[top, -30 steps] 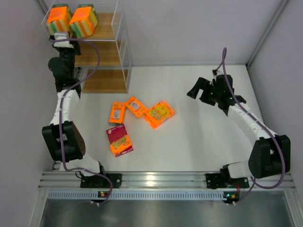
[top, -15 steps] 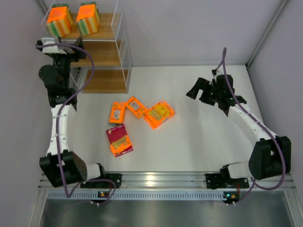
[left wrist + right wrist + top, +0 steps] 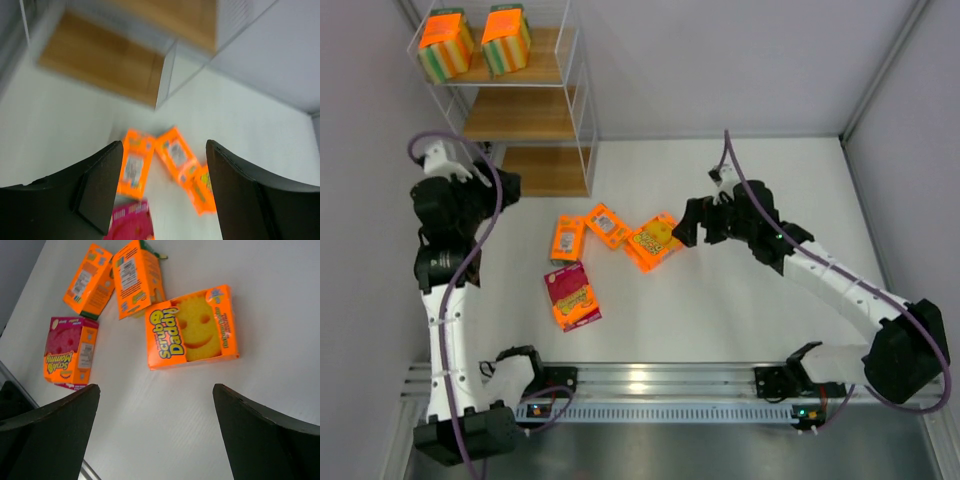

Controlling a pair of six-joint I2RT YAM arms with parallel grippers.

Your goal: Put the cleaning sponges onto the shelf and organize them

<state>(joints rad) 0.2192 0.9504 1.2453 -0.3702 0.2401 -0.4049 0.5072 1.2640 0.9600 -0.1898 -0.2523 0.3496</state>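
Two blocky striped cleaning sponges [image 3: 444, 42] [image 3: 506, 38] stand side by side on the top board of the white wire shelf [image 3: 582, 120]. Three flat orange packs [image 3: 567, 238] [image 3: 608, 225] [image 3: 656, 241] and a pink-faced one [image 3: 571, 296] lie on the table. My left gripper [image 3: 498, 186] hangs open and empty beside the shelf's lowest board [image 3: 100, 70], looking toward the packs [image 3: 134, 162]. My right gripper [image 3: 692, 222] is open just right of the smiley-face pack [image 3: 192, 332], with nothing between its fingers [image 3: 60, 425].
The shelf's middle board [image 3: 525, 113] carries nothing. Grey walls close in on the left and right. An aluminium rail [image 3: 650, 380] runs along the near table edge. White tabletop [image 3: 770, 180] stretches right of the packs.
My left gripper opened, left the striped pack on the top board, and drew back down beside the shelf. The right arm swung left toward the packs on the table.
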